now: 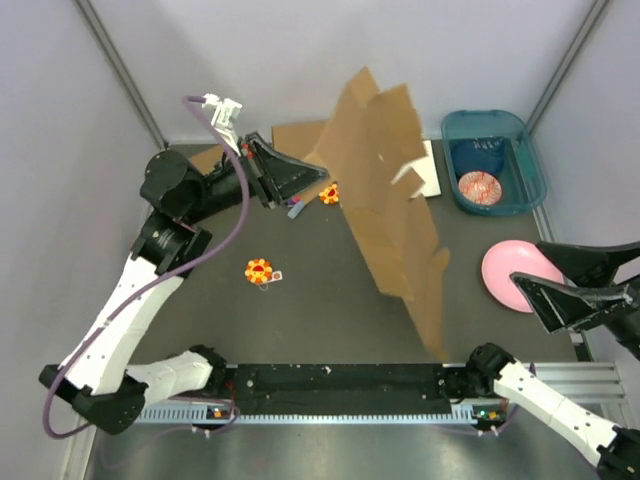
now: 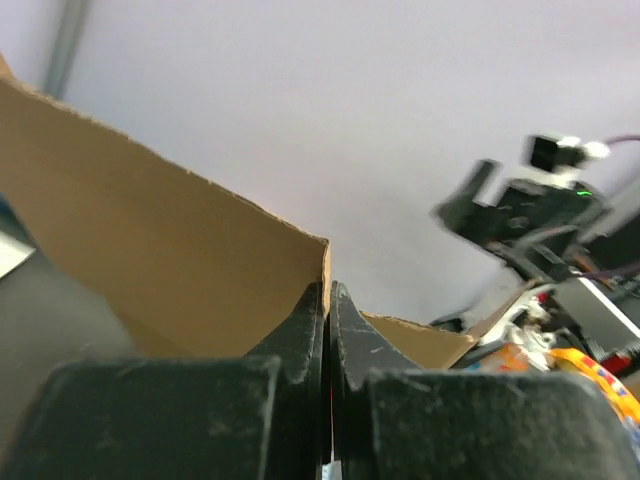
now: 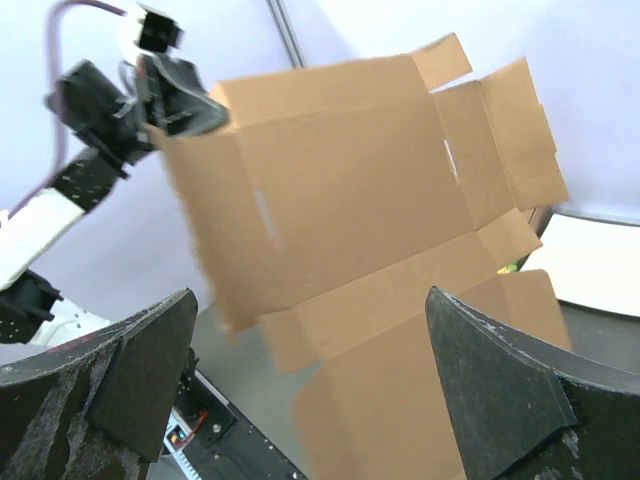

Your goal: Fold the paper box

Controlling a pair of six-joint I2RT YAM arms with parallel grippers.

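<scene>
The paper box is an unfolded die-cut sheet of brown corrugated cardboard. It is lifted off the dark tabletop and stands steeply tilted over the middle and right of it, flaps and slots facing the right wrist camera and its outline blurred in the overhead view. The left end effector is closed on one upper edge of the sheet. In its own wrist view the two black fingers are pressed together with the cardboard's edge pinched between them. The right end effector hangs at the right side of the tabletop with its jaws spread wide and nothing between them, well apart from the sheet it faces. At the far right corner sits a teal plastic bin. It holds a round red-and-white patterned piece and, behind that, something dark blue too indistinct to name. A pink plate lies on the tabletop in front of the bin, beside the right end effector. A white sheet lies just left of the bin, partly hidden by the raised cardboard. More brown cardboard stands at the far edge behind the left end effector. Two small orange-and-yellow toys rest on the left half of the tabletop.
</scene>
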